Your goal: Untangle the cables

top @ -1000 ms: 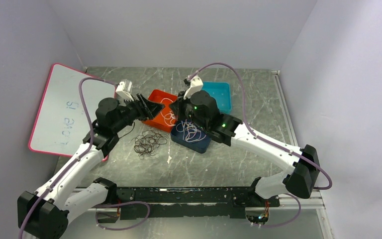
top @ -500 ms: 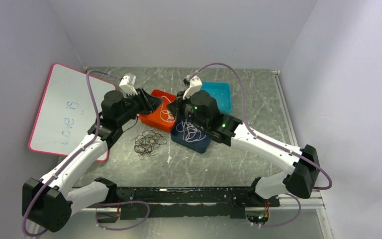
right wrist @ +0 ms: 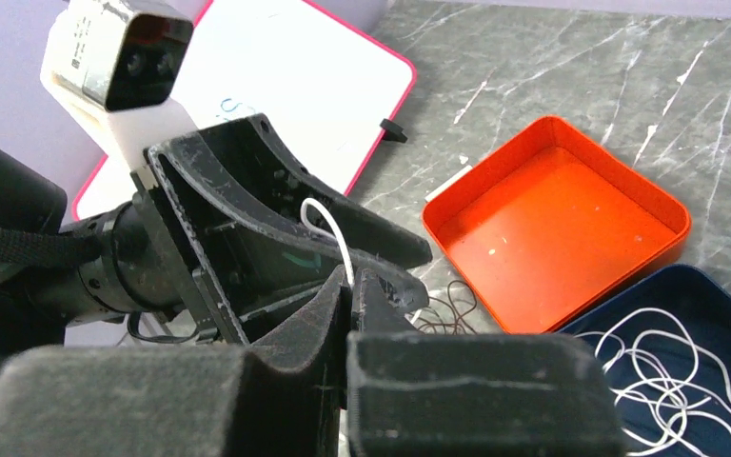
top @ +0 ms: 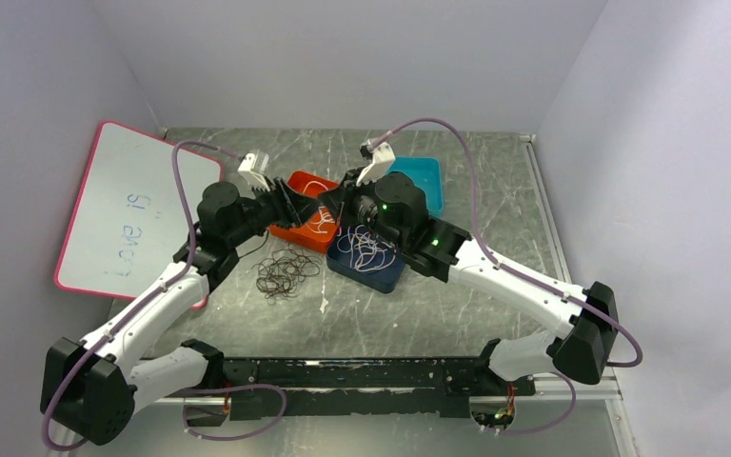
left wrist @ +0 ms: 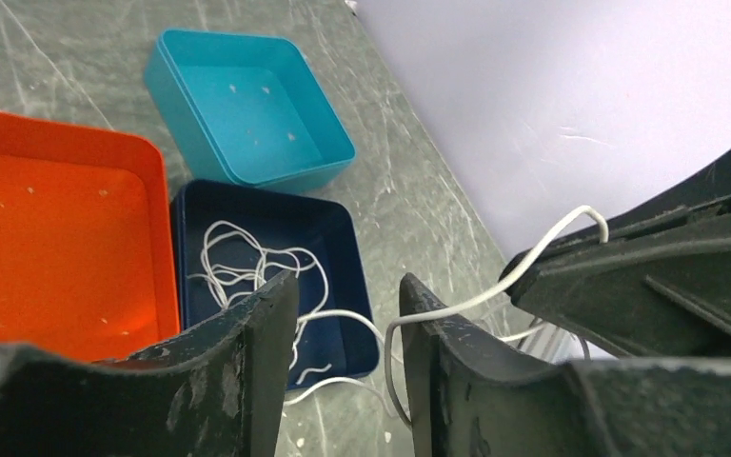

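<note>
A white cable (top: 369,251) lies in loose loops in the navy tray (top: 392,277). One strand of it rises to my right gripper (right wrist: 352,282), which is shut on it above the orange tray (top: 297,233). My left gripper (left wrist: 347,307) is open right beside it. The white strand (left wrist: 476,296) drapes over the left gripper's right finger (left wrist: 438,362) and is not pinched there. In the top view the left gripper (top: 295,204) and the right gripper (top: 331,197) nearly meet. Black cables (top: 284,274) lie in a tangled pile on the table in front of the orange tray.
An empty teal tray (top: 421,179) stands behind the navy one. A pink-rimmed whiteboard (top: 128,209) lies at the left. The orange tray's floor (right wrist: 557,224) is bare. Grey walls close in the back and both sides.
My left arm has moved only slightly, keeping its open gripper close to the right gripper over the orange tray. The right gripper has kept hold of the white strand and lifted slightly.
</note>
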Controlling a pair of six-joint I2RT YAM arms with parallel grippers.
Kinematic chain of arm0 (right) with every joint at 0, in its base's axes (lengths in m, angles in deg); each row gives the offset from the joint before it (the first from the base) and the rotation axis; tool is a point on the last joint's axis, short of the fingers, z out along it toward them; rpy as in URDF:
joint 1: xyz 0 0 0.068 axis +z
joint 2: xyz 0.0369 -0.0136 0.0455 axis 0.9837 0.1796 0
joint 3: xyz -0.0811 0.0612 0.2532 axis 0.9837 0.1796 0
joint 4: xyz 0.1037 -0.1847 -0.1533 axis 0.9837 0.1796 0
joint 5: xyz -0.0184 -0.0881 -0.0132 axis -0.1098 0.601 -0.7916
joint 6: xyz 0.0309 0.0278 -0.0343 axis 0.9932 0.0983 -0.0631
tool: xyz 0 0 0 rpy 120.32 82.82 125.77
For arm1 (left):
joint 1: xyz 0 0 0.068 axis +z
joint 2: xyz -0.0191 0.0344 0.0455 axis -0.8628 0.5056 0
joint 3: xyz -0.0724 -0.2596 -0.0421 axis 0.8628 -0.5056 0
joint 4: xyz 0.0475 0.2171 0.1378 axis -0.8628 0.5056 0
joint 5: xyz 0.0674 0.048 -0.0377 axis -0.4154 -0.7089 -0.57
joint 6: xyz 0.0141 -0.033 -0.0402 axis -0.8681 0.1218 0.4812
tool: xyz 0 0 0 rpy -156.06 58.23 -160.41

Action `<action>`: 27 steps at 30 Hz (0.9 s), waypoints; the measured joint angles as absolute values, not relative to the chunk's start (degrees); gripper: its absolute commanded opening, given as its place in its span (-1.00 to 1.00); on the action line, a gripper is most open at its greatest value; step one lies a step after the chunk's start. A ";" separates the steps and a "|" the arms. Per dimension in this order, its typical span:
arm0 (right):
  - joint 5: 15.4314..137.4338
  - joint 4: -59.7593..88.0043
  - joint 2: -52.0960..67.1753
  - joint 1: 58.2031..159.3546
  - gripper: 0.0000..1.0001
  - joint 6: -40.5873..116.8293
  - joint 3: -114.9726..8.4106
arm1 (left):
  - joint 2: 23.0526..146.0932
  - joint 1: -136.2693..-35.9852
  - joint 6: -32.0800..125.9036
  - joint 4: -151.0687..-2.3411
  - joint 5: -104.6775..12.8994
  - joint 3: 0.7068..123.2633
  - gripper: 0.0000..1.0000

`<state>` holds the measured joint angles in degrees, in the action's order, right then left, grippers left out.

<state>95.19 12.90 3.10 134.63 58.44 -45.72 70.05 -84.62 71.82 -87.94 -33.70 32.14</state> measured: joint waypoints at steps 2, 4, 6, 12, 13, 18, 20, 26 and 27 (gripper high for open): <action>95.19 12.79 3.10 134.63 -1.00 58.49 -45.72 | 69.77 -85.01 72.13 -88.12 -33.27 31.44 -0.46; 95.23 12.79 3.10 134.63 -1.00 58.49 -45.70 | 69.37 -85.19 72.17 -87.97 -33.38 31.09 -0.74; 95.58 12.95 3.10 134.63 -1.00 58.42 -45.72 | 68.74 -85.26 71.98 -87.53 -33.99 31.09 -0.86; 99.78 15.64 3.10 134.63 -0.95 57.00 -45.70 | 66.77 -85.30 69.07 -82.83 -36.78 33.23 -0.86; 100.67 16.01 3.10 134.63 -0.94 56.69 -45.70 | 66.68 -85.32 68.48 -82.20 -36.94 33.85 -0.86; 104.06 16.45 3.30 134.63 -0.93 55.25 -45.65 | 66.62 -85.34 65.09 -78.20 -36.96 37.15 -0.86; 105.77 16.55 3.54 134.65 -0.93 54.62 -45.68 | 66.36 -85.36 63.87 -76.23 -36.98 37.82 -0.86; 109.39 16.58 4.39 134.83 -0.63 52.58 -45.57 | 65.68 -85.67 60.98 -71.22 -35.82 39.42 -0.86; 109.26 15.94 4.39 134.76 -0.57 52.26 -45.44 | 65.70 -85.65 60.61 -70.66 -35.45 39.79 -0.86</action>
